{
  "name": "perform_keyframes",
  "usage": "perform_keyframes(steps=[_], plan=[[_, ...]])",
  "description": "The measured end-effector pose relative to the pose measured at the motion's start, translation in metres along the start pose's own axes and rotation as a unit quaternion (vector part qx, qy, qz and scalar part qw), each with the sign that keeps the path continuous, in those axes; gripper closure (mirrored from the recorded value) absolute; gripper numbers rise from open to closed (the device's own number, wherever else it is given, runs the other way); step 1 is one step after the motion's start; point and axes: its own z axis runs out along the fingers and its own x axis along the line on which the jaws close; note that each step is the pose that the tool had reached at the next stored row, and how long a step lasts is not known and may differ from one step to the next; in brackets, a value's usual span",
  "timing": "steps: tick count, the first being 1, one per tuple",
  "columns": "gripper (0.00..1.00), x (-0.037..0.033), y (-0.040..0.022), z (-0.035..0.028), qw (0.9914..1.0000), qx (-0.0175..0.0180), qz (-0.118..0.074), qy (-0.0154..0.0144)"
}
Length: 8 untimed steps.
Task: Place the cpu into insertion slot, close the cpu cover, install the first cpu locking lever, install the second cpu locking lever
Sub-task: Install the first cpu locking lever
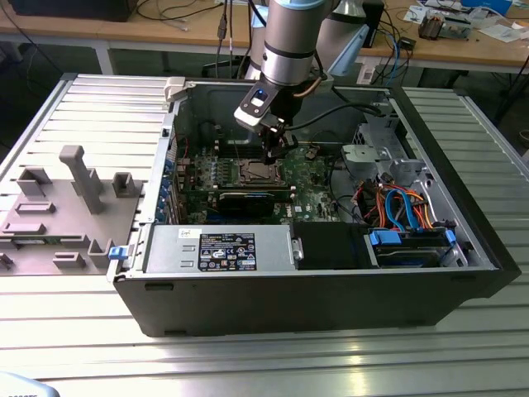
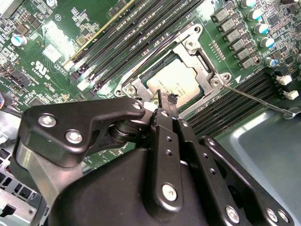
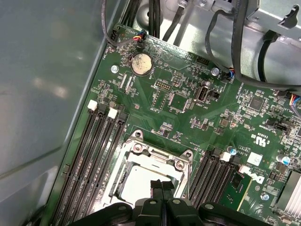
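The cpu point(image 2: 176, 80) lies flat in the insertion slot point(image 1: 254, 172) of the green motherboard, its pale metal top showing in both wrist views point(image 3: 138, 181). The cpu cover point(image 2: 190, 43) lies down flat around it as a silvery frame point(image 3: 157, 153). A thin metal locking lever point(image 2: 256, 98) sticks out from one socket corner over the memory slots. My gripper point(image 2: 164, 100) hangs just above the socket's edge with its black fingers pressed together and nothing between them. The fingertips point(image 3: 160, 187) cover part of the chip. In the exterior view the gripper point(image 1: 275, 155) reaches down into the open case beside the socket.
Long black memory slots point(image 3: 96, 155) flank the socket on both sides. A coin battery point(image 3: 139, 63) and black cables point(image 3: 235, 42) lie beyond it. In the case are a power supply point(image 1: 219, 248) and a drive bay with coloured cables point(image 1: 405, 211). A grey fixture point(image 1: 74, 178) stands on the table at the exterior view's left.
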Motion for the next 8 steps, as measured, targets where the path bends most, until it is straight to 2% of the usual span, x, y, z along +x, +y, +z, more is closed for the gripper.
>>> perform_keyframes(steps=[8], plan=[[0.89,0.0,0.0,0.0001,1.0,-0.0001,-0.003,-0.0002]])
